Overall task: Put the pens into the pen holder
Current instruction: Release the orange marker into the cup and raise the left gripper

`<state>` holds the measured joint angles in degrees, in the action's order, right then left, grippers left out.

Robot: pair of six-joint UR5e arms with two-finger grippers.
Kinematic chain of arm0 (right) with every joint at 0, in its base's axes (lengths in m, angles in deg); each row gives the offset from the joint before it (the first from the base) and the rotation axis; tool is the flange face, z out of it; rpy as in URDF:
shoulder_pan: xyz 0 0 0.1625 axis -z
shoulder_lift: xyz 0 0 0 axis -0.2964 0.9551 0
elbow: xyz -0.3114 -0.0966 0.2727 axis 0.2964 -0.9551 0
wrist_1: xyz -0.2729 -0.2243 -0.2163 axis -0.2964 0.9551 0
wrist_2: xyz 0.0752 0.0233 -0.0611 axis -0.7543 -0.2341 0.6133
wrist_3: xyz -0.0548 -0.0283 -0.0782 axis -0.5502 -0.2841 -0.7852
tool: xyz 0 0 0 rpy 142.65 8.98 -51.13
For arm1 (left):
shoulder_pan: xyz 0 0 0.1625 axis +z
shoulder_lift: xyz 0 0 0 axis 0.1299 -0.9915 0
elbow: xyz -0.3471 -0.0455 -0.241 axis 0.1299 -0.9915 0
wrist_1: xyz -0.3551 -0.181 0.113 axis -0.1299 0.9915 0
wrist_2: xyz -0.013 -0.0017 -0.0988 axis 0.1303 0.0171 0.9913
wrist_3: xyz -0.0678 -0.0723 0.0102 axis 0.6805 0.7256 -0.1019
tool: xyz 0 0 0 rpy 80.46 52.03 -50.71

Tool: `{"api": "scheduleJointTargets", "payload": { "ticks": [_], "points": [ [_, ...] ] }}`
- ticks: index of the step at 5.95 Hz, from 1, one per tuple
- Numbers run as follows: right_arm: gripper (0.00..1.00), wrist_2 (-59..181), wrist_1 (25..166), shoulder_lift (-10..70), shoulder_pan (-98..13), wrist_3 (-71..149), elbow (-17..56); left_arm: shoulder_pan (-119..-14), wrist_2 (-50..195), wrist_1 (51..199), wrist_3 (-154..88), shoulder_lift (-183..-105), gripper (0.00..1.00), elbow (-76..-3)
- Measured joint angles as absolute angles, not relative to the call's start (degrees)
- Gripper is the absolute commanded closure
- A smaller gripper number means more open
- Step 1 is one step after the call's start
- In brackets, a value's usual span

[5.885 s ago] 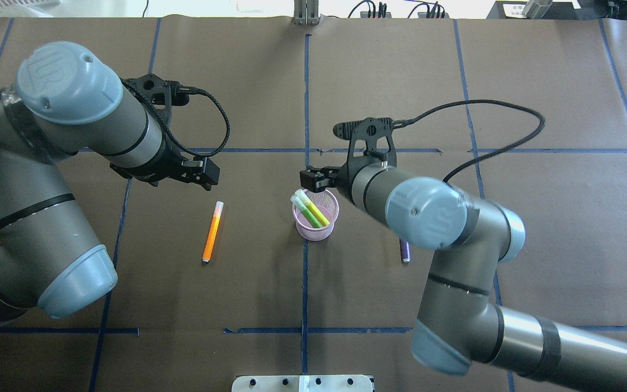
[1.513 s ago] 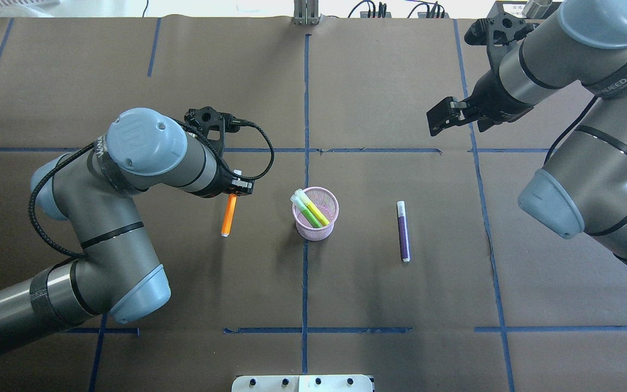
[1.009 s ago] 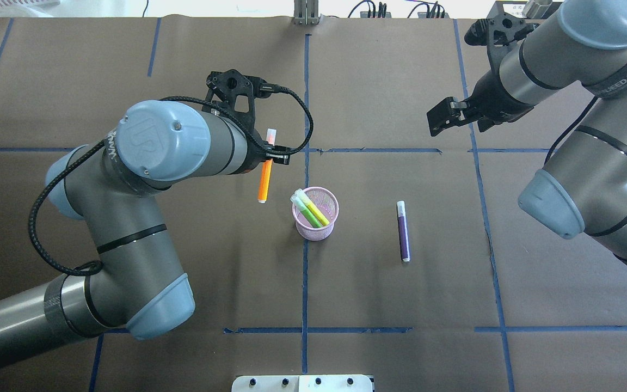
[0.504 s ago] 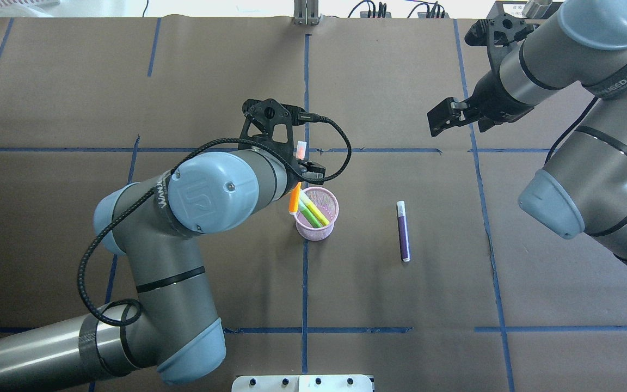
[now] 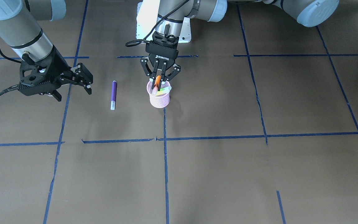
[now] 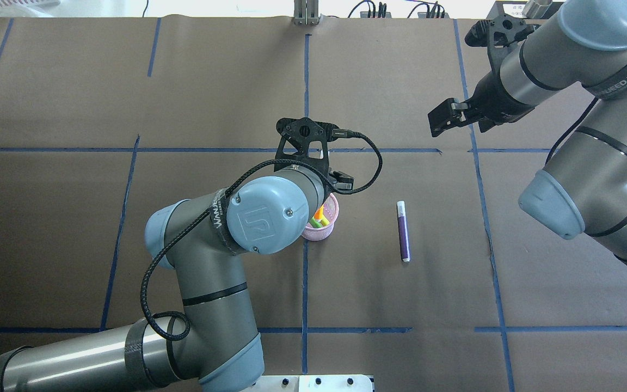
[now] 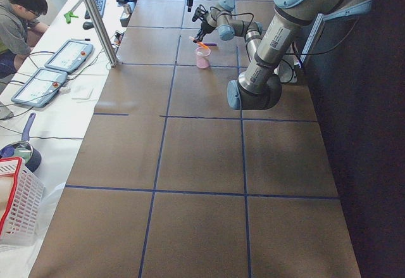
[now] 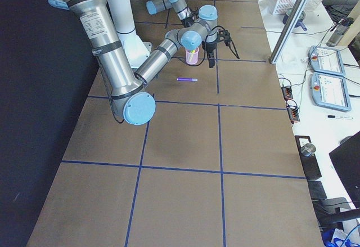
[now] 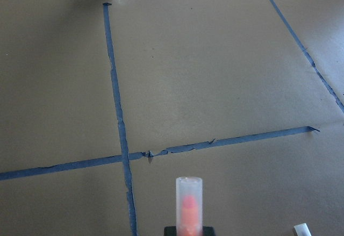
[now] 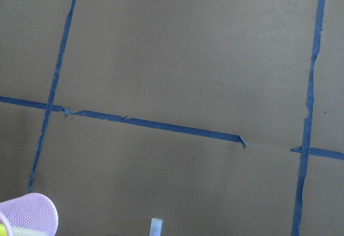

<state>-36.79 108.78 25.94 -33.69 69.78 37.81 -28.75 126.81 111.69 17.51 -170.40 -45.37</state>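
1. The left fingers (image 5: 152, 82) are clamped on a slim orange marker pen (image 5: 157, 81), held tilted at the mouth of the small pink wire-mesh pen holder (image 5: 159, 99).
2. Yellow-green pens (image 5: 166, 89) lean inside the holder.
3. A slim purple marker pen (image 5: 113, 93) lies flat on the brown tabletop (image 5: 228, 174), near the holder on the right arm's side.
4. The right fingers (image 5: 85, 73) are spread apart and hold nothing, beyond the purple pen from the holder.
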Motion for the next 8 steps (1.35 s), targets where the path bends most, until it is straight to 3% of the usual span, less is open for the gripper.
{"api": "scheduleJointTargets", "payload": {
  "ticks": [1, 2, 4, 8],
  "points": [
    [0.0, -36.6, 108.8, 26.0, -33.7, 69.7, 37.8, -28.7, 126.4, 111.8, 17.5, -170.8, 1.0, -44.2],
    [0.0, -36.5, 108.8, 26.0, -33.7, 69.7, 37.8, -28.7, 126.0, 112.6, 17.5, -171.3, 0.9, -42.4],
    [0.0, -36.4, 108.8, 26.0, -33.6, 69.7, 37.9, -28.6, 125.7, 114.0, 17.4, -171.4, 0.0, -40.3],
    [0.0, -36.3, 108.7, 25.8, -33.6, 69.7, 37.9, -29.1, 128.4, 113.4, 16.3, -170.8, 0.0, -44.2]
  ]
}}
